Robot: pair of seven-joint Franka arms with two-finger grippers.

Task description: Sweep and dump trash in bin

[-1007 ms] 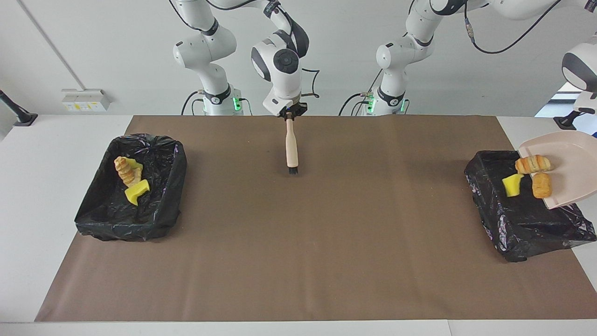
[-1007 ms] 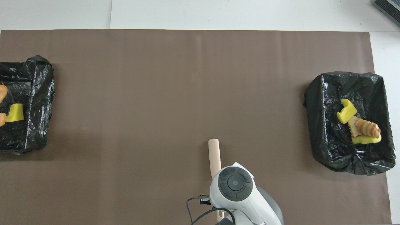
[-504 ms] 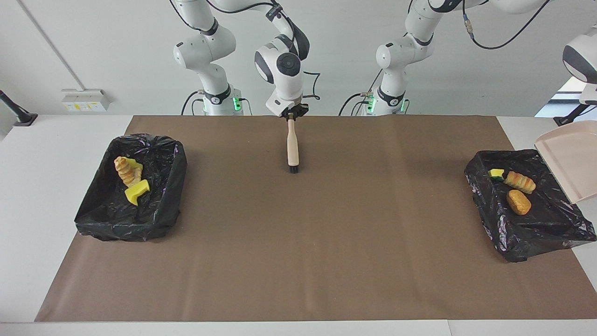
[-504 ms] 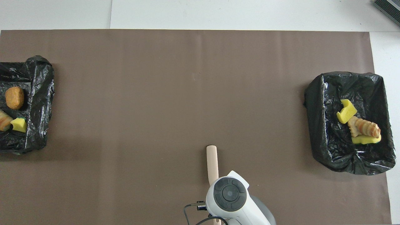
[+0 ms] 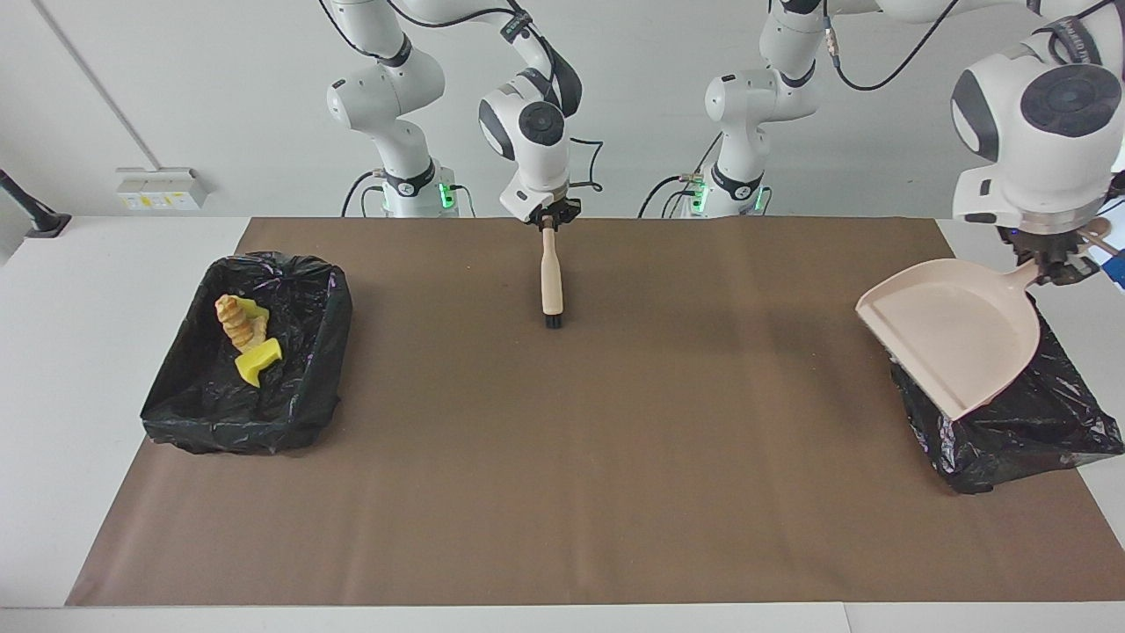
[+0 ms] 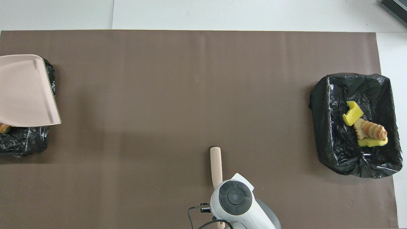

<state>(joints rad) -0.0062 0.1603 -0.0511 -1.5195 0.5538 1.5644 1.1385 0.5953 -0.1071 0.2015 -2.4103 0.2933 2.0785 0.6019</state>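
Lying in the black-lined bin toward the right arm's end of the desk are three bits of trash: a golden croissant-like piece and two yellow sponge pieces. Only a sliver of another golden piece shows in the other bin, toward the left arm's end, peeking out from under the pink dustpan; the rest of that bin's inside is hidden. The dustpan hangs tilted over this bin, its handle clamped in the left claw. The beige-handled brush lies on the brown mat between the two bins, bristles pointing away from the robots. The right claw sits at the handle's end; I cannot tell whether its tips are apart or pressed on the handle.
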